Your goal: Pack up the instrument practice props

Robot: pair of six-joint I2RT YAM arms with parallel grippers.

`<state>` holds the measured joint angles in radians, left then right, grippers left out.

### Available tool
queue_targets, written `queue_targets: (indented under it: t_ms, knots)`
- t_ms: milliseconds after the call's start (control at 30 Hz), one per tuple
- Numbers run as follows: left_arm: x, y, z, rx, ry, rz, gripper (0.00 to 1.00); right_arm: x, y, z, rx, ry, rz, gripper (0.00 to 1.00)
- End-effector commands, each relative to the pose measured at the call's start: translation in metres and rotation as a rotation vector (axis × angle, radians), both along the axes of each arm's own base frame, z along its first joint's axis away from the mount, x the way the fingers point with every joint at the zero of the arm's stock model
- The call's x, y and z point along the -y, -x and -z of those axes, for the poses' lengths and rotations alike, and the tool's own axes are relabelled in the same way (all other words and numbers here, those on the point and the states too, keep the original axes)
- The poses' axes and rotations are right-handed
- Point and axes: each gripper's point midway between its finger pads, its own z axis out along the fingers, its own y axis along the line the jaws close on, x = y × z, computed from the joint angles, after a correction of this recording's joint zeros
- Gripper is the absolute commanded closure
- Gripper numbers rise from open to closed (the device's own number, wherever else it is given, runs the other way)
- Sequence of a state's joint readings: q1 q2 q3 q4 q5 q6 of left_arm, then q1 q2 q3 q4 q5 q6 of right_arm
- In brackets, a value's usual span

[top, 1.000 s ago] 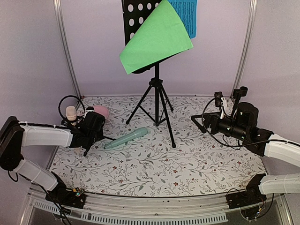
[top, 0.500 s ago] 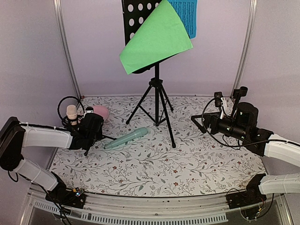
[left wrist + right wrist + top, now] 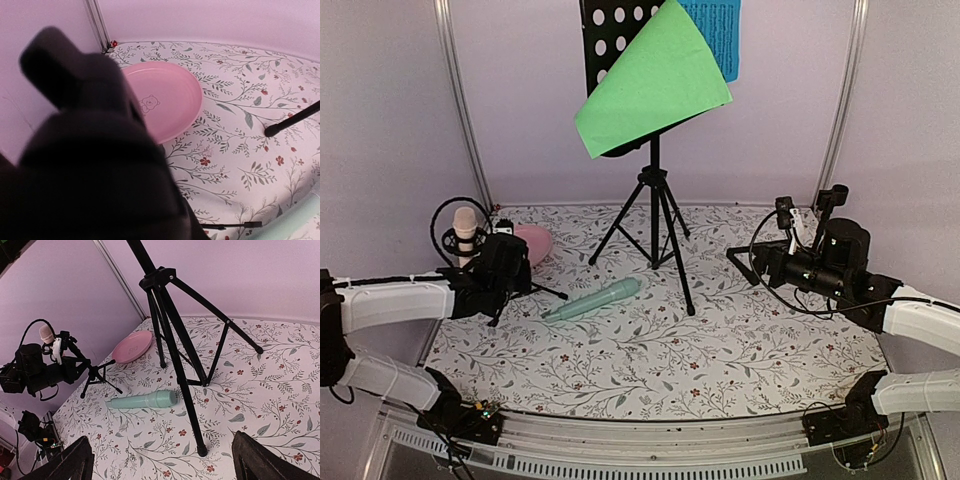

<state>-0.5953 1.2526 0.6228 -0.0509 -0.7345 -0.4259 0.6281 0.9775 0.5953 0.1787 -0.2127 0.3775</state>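
Note:
The black perforated music rack [image 3: 608,40] stands on its tripod legs [image 3: 655,225] at the back, with a green sheet [image 3: 655,85] and a blue sheet [image 3: 715,30] on it. A mint microphone [image 3: 595,300] lies on the floral mat. The beige microphone [image 3: 465,225] sits upright in a small black microphone tripod [image 3: 92,374] at the left. My left gripper [image 3: 498,270] is shut on that tripod's stem. In the left wrist view a dark blurred mass hides the jaws. My right gripper [image 3: 167,465] hovers open over the right side with nothing between its fingers.
A pink plate [image 3: 532,243] lies at the back left, just behind the small tripod. A black cable loops round the beige microphone. Metal frame posts [image 3: 460,100] and purple walls close in the back and sides.
The left jaws have closed on the small tripod. Tripod and beige microphone have shifted left and a little up with the gripper. The right arm has not moved.

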Motion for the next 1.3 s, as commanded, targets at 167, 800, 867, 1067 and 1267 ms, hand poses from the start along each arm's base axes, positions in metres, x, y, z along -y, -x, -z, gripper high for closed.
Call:
queue_targets:
  t_ms: [167, 800, 867, 1067, 1267]
  knots:
    - [0.023, 0.0, -0.077, 0.107, 0.038, 0.063, 0.82, -0.007, 0.009, -0.014, 0.014, -0.031, -0.055, 0.02]
    - [0.198, 0.058, -0.125, 0.109, 0.161, 0.604, 0.83, -0.011, 0.003, -0.002, -0.019, -0.014, -0.056, 0.02]
    - [0.216, 0.065, -0.125, 0.117, 0.182, 0.645, 0.83, -0.01, 0.003, -0.004, -0.013, -0.012, -0.05, 0.02]
    - [0.27, 0.085, -0.1, 0.093, 0.163, 0.733, 0.83, -0.007, 0.005, -0.009, 0.001, -0.019, -0.043, 0.02]
    - [0.31, 0.102, -0.068, 0.059, 0.11, 0.785, 0.83, 0.002, 0.007, -0.019, 0.038, -0.029, -0.005, 0.02]
